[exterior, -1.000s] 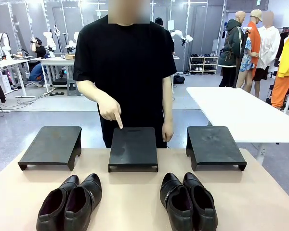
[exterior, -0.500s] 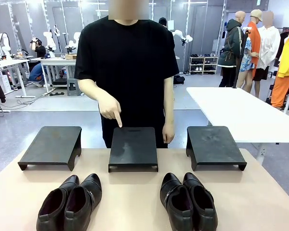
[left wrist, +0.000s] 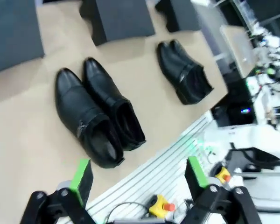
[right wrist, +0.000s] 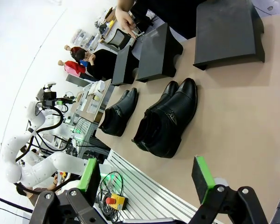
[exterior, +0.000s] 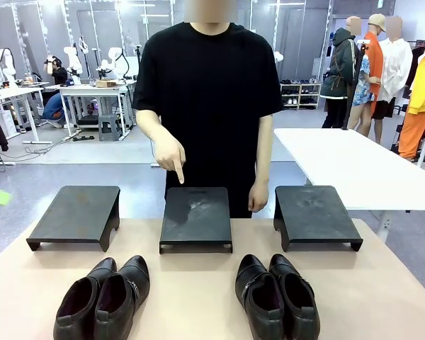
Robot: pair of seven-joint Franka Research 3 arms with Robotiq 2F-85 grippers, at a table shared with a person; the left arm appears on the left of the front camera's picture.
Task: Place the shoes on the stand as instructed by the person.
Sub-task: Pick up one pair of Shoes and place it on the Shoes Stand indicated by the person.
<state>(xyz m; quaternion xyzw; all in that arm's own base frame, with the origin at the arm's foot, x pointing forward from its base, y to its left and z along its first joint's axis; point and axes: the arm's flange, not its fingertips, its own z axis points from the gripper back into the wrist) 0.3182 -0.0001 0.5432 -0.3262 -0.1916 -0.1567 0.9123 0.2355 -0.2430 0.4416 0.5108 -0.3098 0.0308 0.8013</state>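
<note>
**Person points at the middle stand; both pairs on the table, both grippers empty**

Front view. I see the person [exterior: 211,92] at the far edge of the table [exterior: 198,283], centre of frame. One hand [exterior: 171,154] points its index finger down at the rear edge of the middle stand [exterior: 196,216]. I cannot tell whether the fingertip touches it. The other hand [exterior: 258,197] hangs low, above the gap between the middle stand and the right-hand stand [exterior: 316,214]. The left-hand stand [exterior: 76,214] sits at centre left, well apart from the pointing finger.

Shoes. The lower-left pair [exterior: 103,297] and the lower-right pair [exterior: 276,296] rest on the tabletop in front of the stands, toes toward them. In each pair the two shoes lie side by side, touching. Neither pair touches a stand.

Left wrist view. The left gripper [left wrist: 139,179] has its jaws spread wide, with nothing between the green pads. The near table edge shows between the fingers, and one pair lies beyond at mid-left.

Right wrist view. The right gripper [right wrist: 147,179] is likewise spread and empty, and one pair lies at centre frame.
</note>
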